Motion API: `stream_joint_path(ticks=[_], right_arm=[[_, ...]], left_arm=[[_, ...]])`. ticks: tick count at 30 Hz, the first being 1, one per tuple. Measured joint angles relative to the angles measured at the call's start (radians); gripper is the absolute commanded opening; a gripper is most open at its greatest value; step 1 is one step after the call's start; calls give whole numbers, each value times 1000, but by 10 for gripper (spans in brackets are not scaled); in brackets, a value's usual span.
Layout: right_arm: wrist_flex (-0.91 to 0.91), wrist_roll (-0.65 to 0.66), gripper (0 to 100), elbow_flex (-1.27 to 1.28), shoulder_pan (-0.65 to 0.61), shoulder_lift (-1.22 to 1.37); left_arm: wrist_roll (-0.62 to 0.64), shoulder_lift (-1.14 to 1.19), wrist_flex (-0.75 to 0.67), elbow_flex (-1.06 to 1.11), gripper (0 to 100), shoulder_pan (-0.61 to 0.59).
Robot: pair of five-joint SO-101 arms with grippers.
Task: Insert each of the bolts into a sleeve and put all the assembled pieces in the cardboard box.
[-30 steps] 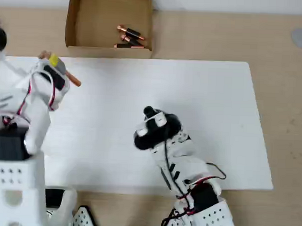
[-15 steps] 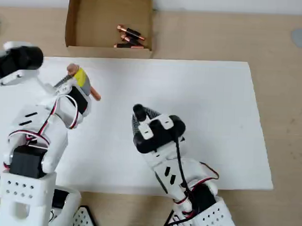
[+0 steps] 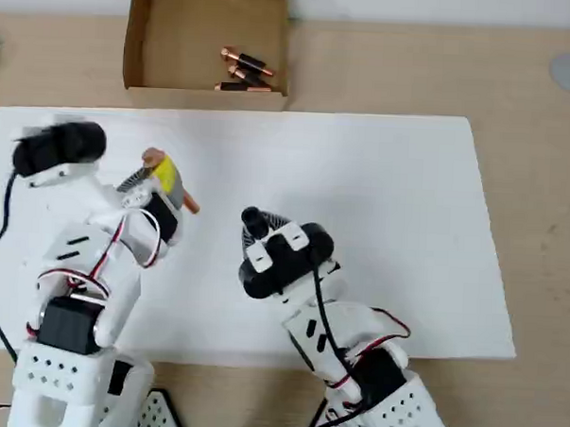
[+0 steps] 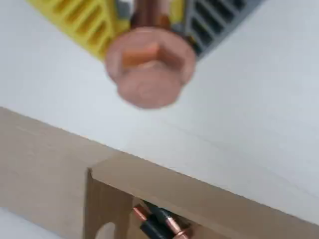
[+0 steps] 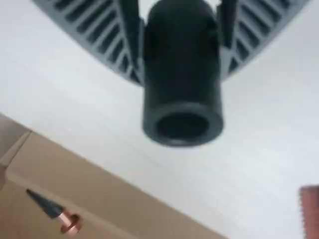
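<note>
Bolt and sleeve, each in its own claw above the white mat (image 3: 388,227)

The right gripper (image 3: 264,228) is closed around the black sleeve (image 5: 183,74), midway along the mat and nearer its near edge. Close by but apart, toward the mat's left edge, the left gripper (image 3: 163,180) pinches the copper bolt (image 4: 149,67) between a yellow and a grey finger. Past the mat's far edge stands the cardboard box (image 3: 133,46), with assembled pieces (image 3: 244,70) in its near right corner.
</note>
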Motion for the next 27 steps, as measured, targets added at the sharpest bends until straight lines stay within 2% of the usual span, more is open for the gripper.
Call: stream_joint_path(ticks=[5, 11, 17, 27], right_arm=[[8, 0, 12, 0, 0, 0], [15, 0, 12, 0, -2, 0], [40, 0, 12, 0, -2, 0], [44, 0, 12, 0, -2, 0]], left_arm=[[-2, -9, -54, 6, 9, 29], [-28, -9, -75, 9, 9, 150], [-57, -9, -77, 9, 9, 222], [-83, -23, -78, 18, 9, 238]])
